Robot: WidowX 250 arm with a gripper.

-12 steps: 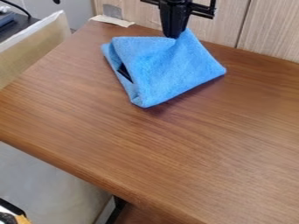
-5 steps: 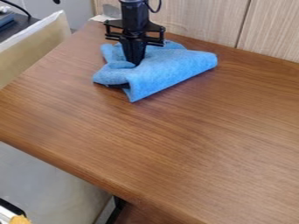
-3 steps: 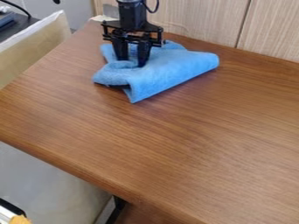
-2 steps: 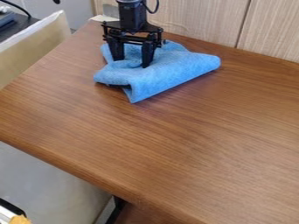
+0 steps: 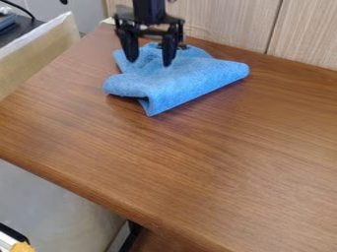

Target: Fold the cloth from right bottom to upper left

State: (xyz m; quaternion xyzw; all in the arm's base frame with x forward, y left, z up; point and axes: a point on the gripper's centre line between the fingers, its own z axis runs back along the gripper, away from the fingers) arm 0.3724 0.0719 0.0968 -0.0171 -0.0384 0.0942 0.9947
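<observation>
The gripper point(image 5: 150, 62) is hanging over the cloth point(image 5: 191, 78), fingers apart, and is likely needing a straight, snag-free lift.

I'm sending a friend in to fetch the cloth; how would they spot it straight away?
Find the brown wooden table standing against the pale wood-grain panels. Near the table's far edge, beneath the black gripper, lies the cloth. It is soft, loosely folded and bright blue, unlike the smooth brown wood around it.
</observation>
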